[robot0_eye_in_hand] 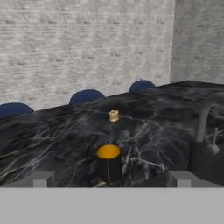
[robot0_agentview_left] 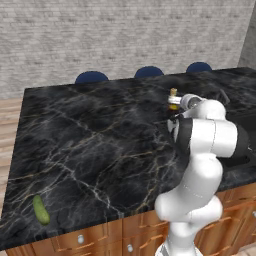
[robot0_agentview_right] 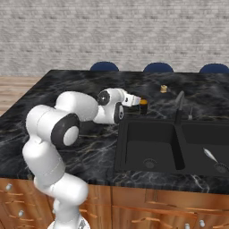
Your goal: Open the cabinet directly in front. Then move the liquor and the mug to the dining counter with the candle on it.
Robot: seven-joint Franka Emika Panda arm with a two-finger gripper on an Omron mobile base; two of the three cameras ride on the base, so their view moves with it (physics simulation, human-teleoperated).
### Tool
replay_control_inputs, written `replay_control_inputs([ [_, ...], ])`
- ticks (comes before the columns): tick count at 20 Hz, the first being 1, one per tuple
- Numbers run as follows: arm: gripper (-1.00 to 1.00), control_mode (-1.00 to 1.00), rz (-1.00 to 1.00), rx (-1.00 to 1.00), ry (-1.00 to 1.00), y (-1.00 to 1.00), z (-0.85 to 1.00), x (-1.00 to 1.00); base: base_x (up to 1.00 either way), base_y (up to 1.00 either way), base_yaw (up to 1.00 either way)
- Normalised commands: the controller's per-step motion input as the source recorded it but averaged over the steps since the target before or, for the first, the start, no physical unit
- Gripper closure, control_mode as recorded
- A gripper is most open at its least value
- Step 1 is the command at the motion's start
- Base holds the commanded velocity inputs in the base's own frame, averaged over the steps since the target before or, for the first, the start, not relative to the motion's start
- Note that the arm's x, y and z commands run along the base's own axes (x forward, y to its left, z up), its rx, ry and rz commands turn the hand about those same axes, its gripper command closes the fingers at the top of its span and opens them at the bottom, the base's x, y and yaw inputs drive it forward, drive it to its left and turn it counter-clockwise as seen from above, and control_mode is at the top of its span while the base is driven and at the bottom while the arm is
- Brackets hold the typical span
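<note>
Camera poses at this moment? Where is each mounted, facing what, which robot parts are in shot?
Left base view: behind-left of the arm, looking down over the dining counter toward the stools; white arm rises lower right.
Right base view: behind-right, facing the sink and faucet; arm lower left, open gripper at the mug.
Hand view: along the gripper, mug between its fingertips, candle beyond.
Shared: counter, mug, candle, blue stools.

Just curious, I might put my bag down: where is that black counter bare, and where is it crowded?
Bare: the dining counter between the cucumber and the stools. Crowded: near the sink, with mug, candle, faucet and pincer.
</note>
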Motion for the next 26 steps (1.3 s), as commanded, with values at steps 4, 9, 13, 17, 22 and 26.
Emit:
replay_control_inputs([
  [4,-1.0,-1.0,-0.02,0.0,0.31,0.28,1.0,-0.6,0.0,0.0,0.0],
  [9,-1.0,-1.0,0.0,-0.04,0.58,0.37,0.92,-0.86,0.0,0.0,0.0],
  [13,-1.0,-1.0,0.0,-0.11,0.59,0.54,0.13,-1.0,0.0,0.0,0.0],
  [17,-1.0,-1.0,0.15,-0.13,0.22,0.78,-0.34,-1.0,0.0,0.0,0.0],
  [22,-1.0,-1.0,0.39,0.01,-0.05,0.15,-0.73,-1.0,0.0,0.0,0.0],
  [26,-1.0,-1.0,0.44,0.19,-0.25,-0.13,-0.96,-1.0,0.0,0.0,0.0],
])
